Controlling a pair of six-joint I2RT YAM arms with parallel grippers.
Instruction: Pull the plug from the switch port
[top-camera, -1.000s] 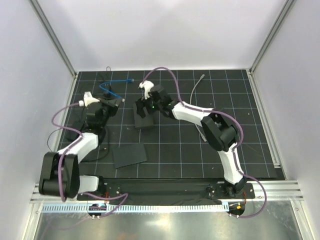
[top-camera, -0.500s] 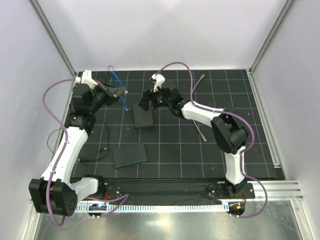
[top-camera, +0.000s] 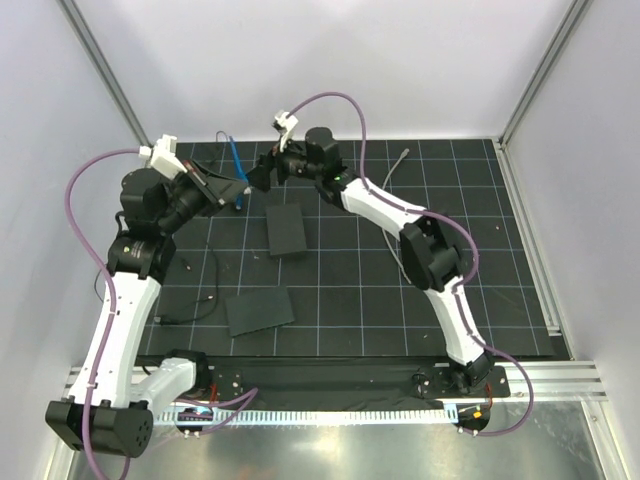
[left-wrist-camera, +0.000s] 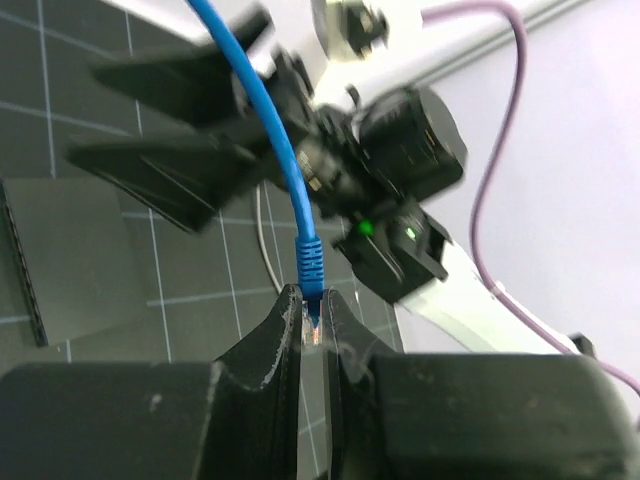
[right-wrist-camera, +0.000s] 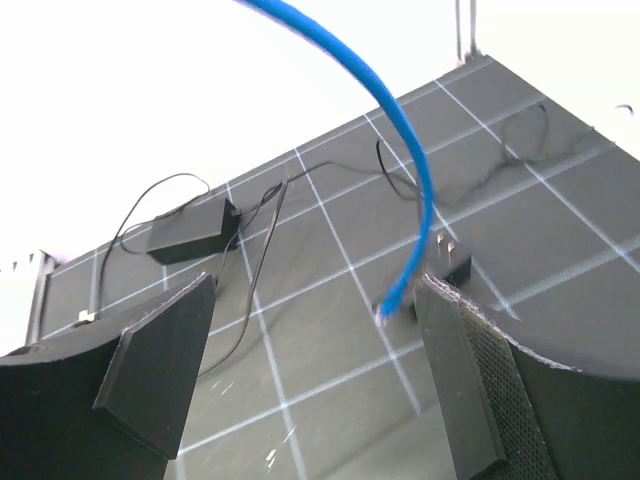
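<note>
My left gripper (left-wrist-camera: 312, 303) is shut on the pale plug (left-wrist-camera: 313, 328) at the end of the bright-blue cable (left-wrist-camera: 262, 110), which rises from the jaws. In the top view the left gripper (top-camera: 236, 196) holds the plug in the air, left of the black switch box (top-camera: 287, 230), which lies flat on the mat. The plug is clear of the box. My right gripper (top-camera: 256, 175) is open and empty, behind and left of the box. In its wrist view (right-wrist-camera: 315, 340) the cable's other end (right-wrist-camera: 386, 306) hangs between the fingers, touching neither.
A flatter black slab (top-camera: 258, 311) lies nearer the arm bases. A grey cable (top-camera: 399, 157) lies at the back right. A small black adapter (right-wrist-camera: 190, 235) with thin black wires and a small pronged block (right-wrist-camera: 446, 266) sit at the back left.
My left gripper has lifted up and back with the blue cable. My right gripper has left the switch box and moved back and to the left. The box has stayed on the mat.
</note>
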